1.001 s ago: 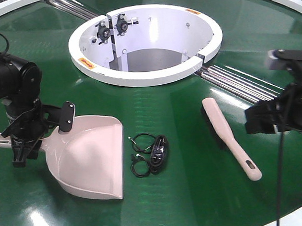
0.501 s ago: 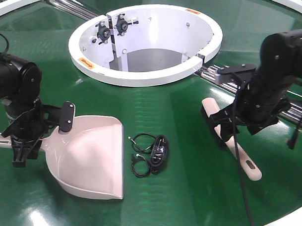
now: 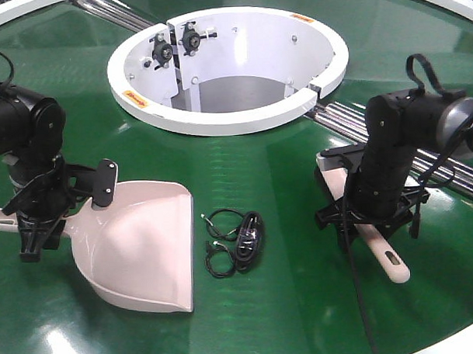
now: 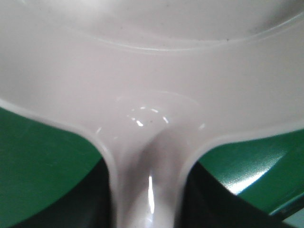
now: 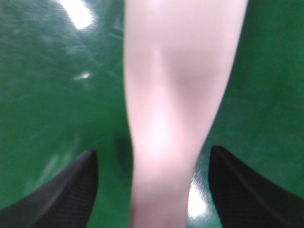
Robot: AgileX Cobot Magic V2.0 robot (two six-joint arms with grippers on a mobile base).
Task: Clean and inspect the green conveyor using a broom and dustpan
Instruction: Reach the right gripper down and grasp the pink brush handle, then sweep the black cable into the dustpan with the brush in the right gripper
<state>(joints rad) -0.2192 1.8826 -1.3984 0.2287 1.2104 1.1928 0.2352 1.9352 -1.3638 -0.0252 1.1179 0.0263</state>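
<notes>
The pale pink dustpan (image 3: 138, 242) lies on the green conveyor (image 3: 296, 315) at the left. My left gripper (image 3: 34, 224) is shut on its handle (image 4: 147, 190), with dark fingers (image 4: 95, 199) pressed against both sides. At the right the pink broom (image 3: 389, 263) lies flat on the belt. My right gripper (image 3: 368, 219) hangs low over its handle and hides the middle of it. In the right wrist view the gripper (image 5: 159, 190) is open. Its black fingertips (image 5: 71, 190) straddle the handle (image 5: 175, 95) with green gaps on both sides.
A tangled black cable bundle (image 3: 237, 241) lies on the belt between the pan and the brush. The white central ring (image 3: 227, 119) opens behind, with metal roller seams (image 3: 390, 133) running off to its right. The white outer rim (image 3: 460, 344) shows at the front right.
My right arm has swung in from the right edge and dropped over the broom's handle, open fingers on either side. The left arm, dustpan and cable have stayed put.
</notes>
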